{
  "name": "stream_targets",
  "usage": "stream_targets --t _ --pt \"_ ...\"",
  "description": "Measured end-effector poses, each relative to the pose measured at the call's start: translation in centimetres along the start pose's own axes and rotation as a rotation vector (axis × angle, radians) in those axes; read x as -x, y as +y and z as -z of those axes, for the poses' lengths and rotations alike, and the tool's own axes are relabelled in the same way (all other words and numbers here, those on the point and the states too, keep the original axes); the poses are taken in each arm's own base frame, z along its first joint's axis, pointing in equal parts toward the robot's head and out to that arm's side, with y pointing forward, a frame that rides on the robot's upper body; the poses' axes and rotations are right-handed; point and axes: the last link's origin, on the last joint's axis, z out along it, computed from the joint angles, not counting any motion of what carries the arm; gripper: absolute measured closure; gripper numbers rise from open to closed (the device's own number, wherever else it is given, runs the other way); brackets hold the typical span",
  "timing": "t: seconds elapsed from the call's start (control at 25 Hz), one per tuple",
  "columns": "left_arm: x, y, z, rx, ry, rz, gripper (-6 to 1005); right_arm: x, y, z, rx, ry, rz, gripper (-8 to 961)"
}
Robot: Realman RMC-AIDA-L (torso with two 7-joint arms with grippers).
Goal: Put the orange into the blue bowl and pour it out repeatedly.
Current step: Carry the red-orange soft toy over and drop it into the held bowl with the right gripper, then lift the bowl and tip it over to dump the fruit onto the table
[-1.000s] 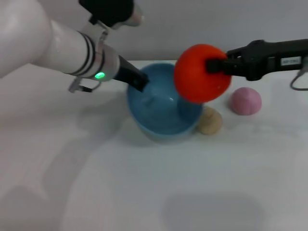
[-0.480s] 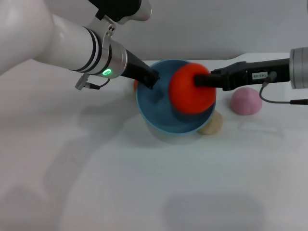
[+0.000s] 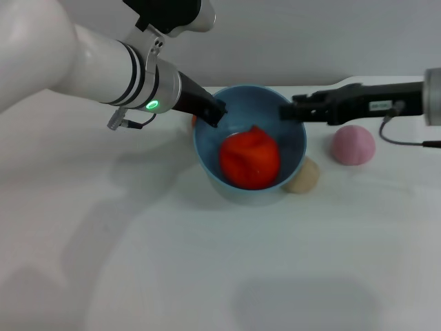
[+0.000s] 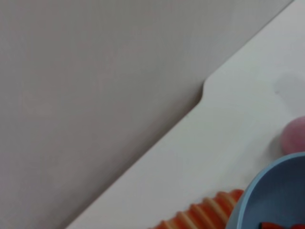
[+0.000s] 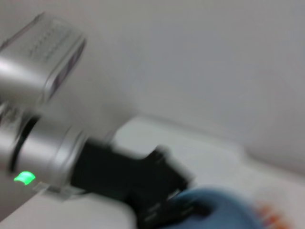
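Orange (image 3: 250,160) sits inside blue bowl (image 3: 296,148) above table (image 3: 207,262). My left pincer (image 3: 212,112) grips bowl rim, steadying for pour; right pincer (image 3: 293,112) released, just above rim.

near worktop (image 3: 227,276): open | blue bowl (image 3: 293,162) rim: left tool (image 3: 212,112) one side, right tool (image 3: 288,112) other | right flank: beige ball (image 3: 303,176), pink ball (image 3: 354,145) | behind: striped loaf (image 4: 205,214)
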Motion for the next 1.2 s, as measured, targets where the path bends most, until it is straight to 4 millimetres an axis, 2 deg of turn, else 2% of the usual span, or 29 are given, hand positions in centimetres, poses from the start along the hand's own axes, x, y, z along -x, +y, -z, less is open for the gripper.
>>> stream_targets --t 0.08,0.24,0.4,0.52,0.64,0.76,0.8,0.84,0.92,1.0,1.04,1.2 --pt "-0.1 -0.2 0.0 -0.01 0.012 0.002 1000 0.1 -1.0 1.4 -0.06 -0.094 0.034 519" --pt "0.0 -0.4 -0.1 -0.023 0.024 0.009 1000 -0.6 -3.0 4.2 -0.21 -0.263 0.134 515" --pt "0.1 -0.4 -0.4 -0.036 0.037 -0.013 1000 -2.7 -5.0 6.5 -0.366 -0.312 0.144 511" --pt "-0.3 -0.2 -0.6 -0.05 0.062 -0.058 1000 -5.1 -6.0 7.5 -0.453 -0.36 0.129 447" --pt "-1.3 0.1 -0.3 -0.068 0.098 -0.136 999 -7.7 -6.1 8.3 -0.508 -0.469 0.125 383" --pt "-2.8 0.4 0.5 -0.127 0.15 -0.252 999 -9.7 -5.8 8.7 -0.553 -0.559 0.126 265" --pt "-3.7 1.3 0.9 -0.175 0.193 -0.372 999 -10.7 -5.7 8.7 -0.566 -0.58 0.099 225" --pt "-3.7 1.3 0.9 -0.175 0.193 -0.372 999 -10.7 -5.7 8.7 -0.566 -0.58 0.099 225" --pt "-4.3 2.3 1.1 -0.222 0.226 -0.488 999 -11.4 -5.8 8.6 -0.57 -0.583 0.073 225" --pt "-4.3 2.3 1.1 -0.222 0.226 -0.488 999 -11.7 -5.8 8.6 -0.57 -0.582 0.061 224" --pt "-4.7 4.1 1.3 -0.285 0.29 -0.671 1000 -11.8 -5.7 8.5 -0.57 -0.582 0.057 224" --pt "-4.0 5.4 1.2 -0.318 0.355 -0.831 1000 -12.4 -5.7 8.3 -0.571 -0.584 0.028 224"
